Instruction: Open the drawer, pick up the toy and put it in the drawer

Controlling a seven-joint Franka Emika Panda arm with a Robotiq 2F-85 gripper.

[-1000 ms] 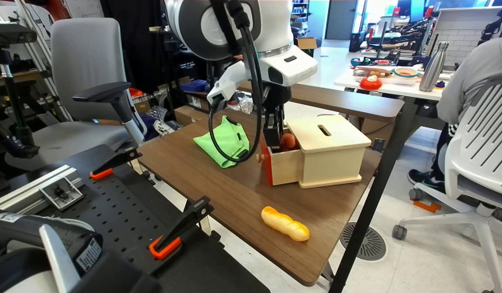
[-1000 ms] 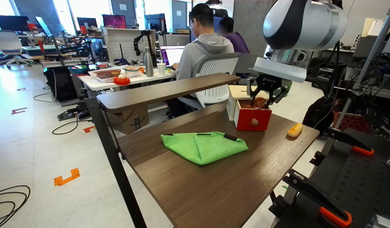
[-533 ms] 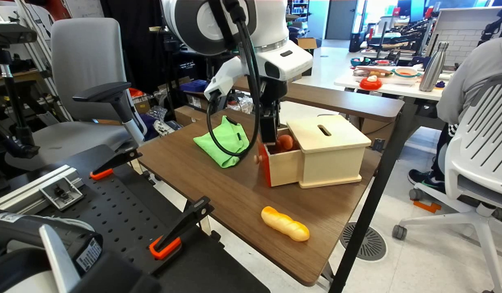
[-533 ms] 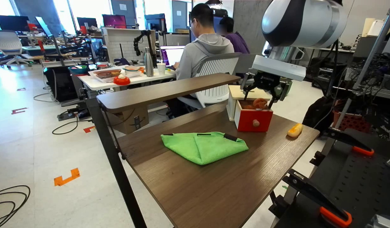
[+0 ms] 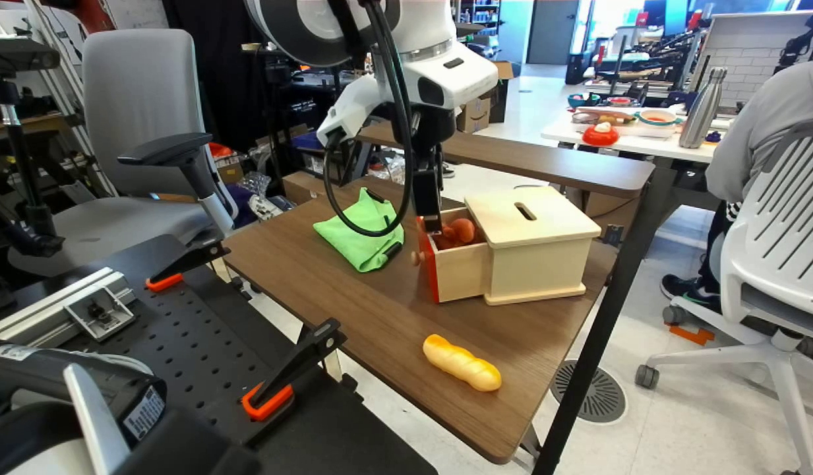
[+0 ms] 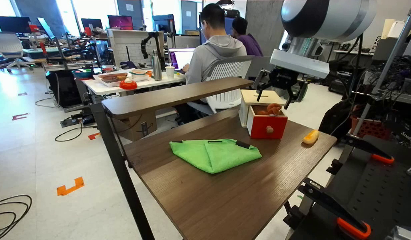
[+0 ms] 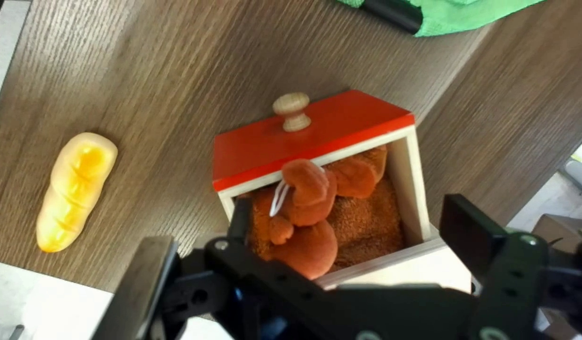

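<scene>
The drawer (image 6: 261, 126), with its red front and round wooden knob, stands pulled out of the pale wooden box (image 5: 541, 254). Inside it lies the toy (image 7: 309, 243), a reddish-brown plush with rounded parts and a thin white loop, filling much of the drawer. Part of the plush rises about level with the front panel's top edge in an exterior view. My gripper (image 7: 348, 212) is spread wide above the drawer, with nothing held between its fingers. In an exterior view the gripper (image 6: 272, 103) has its fingertips over the toy, one toward each side of the drawer.
A folded green cloth (image 6: 215, 155) lies on the brown table (image 6: 232, 196) in front of the drawer. A yellow bread-shaped piece (image 5: 462, 363) rests near the table's edge. A raised brown shelf (image 5: 538, 161) runs along the table's far side, behind the box.
The fingers have spread apart and let go of the plush, and the gripper has risen out of the drawer. The toy stays inside. The drawer front has shifted slightly outward.
</scene>
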